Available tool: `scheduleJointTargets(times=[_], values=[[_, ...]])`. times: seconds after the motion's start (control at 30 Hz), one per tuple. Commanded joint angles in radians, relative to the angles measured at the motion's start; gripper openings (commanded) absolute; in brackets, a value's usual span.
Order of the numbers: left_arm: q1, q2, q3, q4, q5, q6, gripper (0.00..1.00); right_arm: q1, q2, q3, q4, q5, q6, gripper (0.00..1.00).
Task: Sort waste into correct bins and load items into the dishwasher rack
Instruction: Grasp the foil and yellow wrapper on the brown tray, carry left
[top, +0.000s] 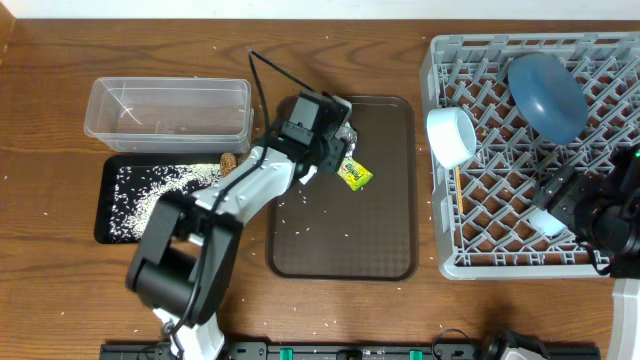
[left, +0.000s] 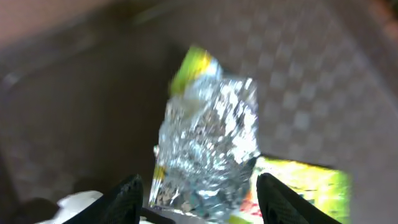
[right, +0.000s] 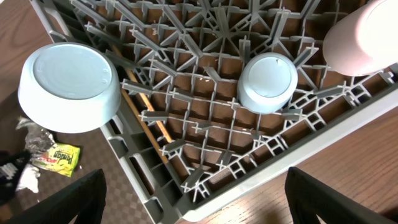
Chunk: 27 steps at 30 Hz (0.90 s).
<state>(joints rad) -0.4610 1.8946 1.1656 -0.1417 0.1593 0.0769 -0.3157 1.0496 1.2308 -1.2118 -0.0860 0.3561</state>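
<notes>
My left gripper (left: 199, 186) is open over the brown serving tray (top: 380, 230), one finger on each side of the crumpled silver foil (left: 208, 143). The yellow-green wrapper (left: 301, 186) lies just right of the foil and also shows in the overhead view (top: 356, 175). The white napkin (left: 74, 202) shows at the lower left. My right gripper (right: 202, 202) is open and empty above the near edge of the dishwasher rack (top: 460, 255). The rack holds the upturned white bowl (right: 68, 87), a small white cup (right: 267, 81), a pinkish cup (right: 364, 37), the dark blue dish (top: 545, 95) and wooden sticks (right: 146, 118).
The clear tub (top: 170, 110) stands at the back left. The black tray (top: 110, 225) in front of it holds scattered rice, with a brown lump (top: 229, 163) at its corner. Loose rice grains lie on the serving tray and the table.
</notes>
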Motion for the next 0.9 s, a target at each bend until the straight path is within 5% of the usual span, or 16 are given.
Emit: scheduleJointTargets(times=[0.0, 0.17, 0.3, 0.33, 0.63, 0.87], values=[[-0.003, 0.062, -0.003, 0.011, 0.014, 0.016, 0.6, -0.004, -0.004, 0.013, -0.003, -0.001, 0.006, 0.86], [-0.022, 0.084, -0.003, -0.015, 0.033, -0.011, 0.6, -0.004, -0.004, 0.013, -0.004, -0.001, 0.006, 0.86], [-0.04, 0.077, -0.003, -0.031, 0.035, -0.011, 0.12, -0.004, -0.004, 0.013, -0.004, -0.001, 0.006, 0.87], [-0.043, 0.069, -0.003, -0.037, 0.035, -0.013, 0.06, -0.004, -0.004, 0.013, -0.004, -0.001, 0.006, 0.87], [-0.044, -0.188, -0.003, -0.214, 0.003, -0.079, 0.06, -0.004, -0.004, 0.013, -0.01, -0.001, 0.005, 0.87], [-0.039, -0.418, -0.003, -0.496, -0.266, -0.113, 0.06, -0.004, -0.004, 0.013, -0.011, -0.001, -0.006, 0.88]])
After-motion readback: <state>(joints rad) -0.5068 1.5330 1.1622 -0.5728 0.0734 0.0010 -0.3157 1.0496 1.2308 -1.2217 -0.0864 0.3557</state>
